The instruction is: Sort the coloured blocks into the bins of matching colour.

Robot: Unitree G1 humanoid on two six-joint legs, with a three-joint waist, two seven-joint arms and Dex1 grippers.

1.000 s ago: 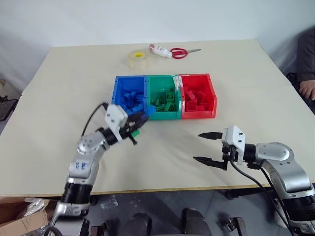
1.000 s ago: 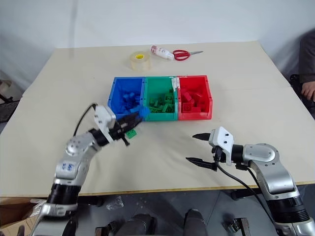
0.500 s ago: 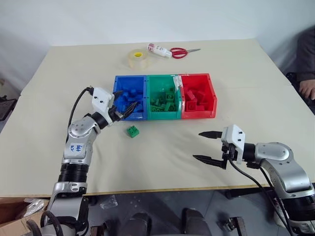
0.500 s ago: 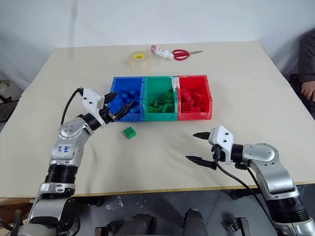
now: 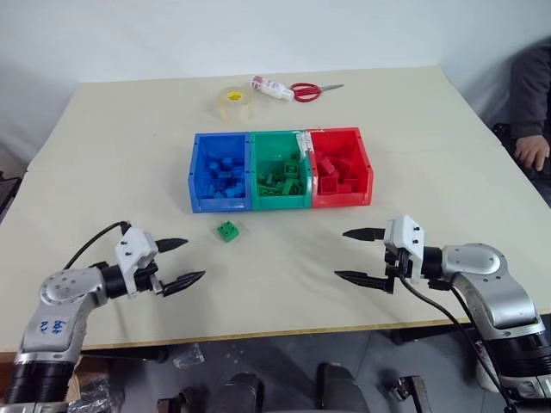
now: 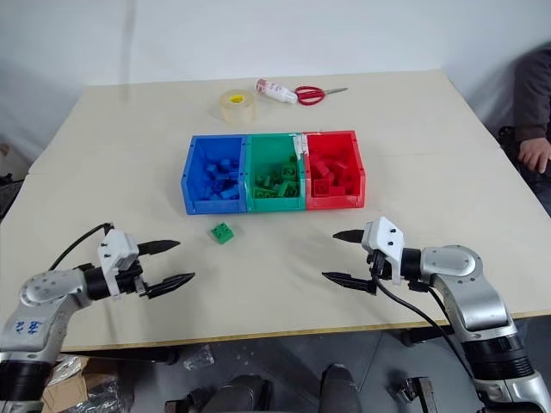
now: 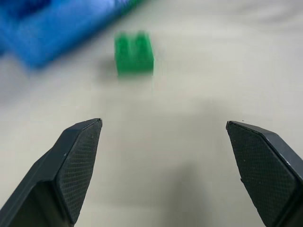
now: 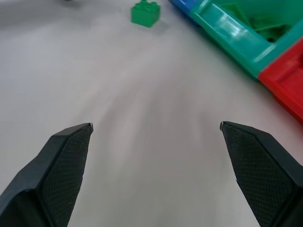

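Now your left pincer has pulled back from the blue bin, gaping wide and empty. Your right pincer hangs equally open, empty. One green block lies on the counter just before the bins, unsorted.

Green block before filled bins

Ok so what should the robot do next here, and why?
Probably reach the left end effector to the green block and close on it. That block lies loose on the table in front of the bins, and the left end effector is open, empty and nearer to it. The block belongs in the green bin.
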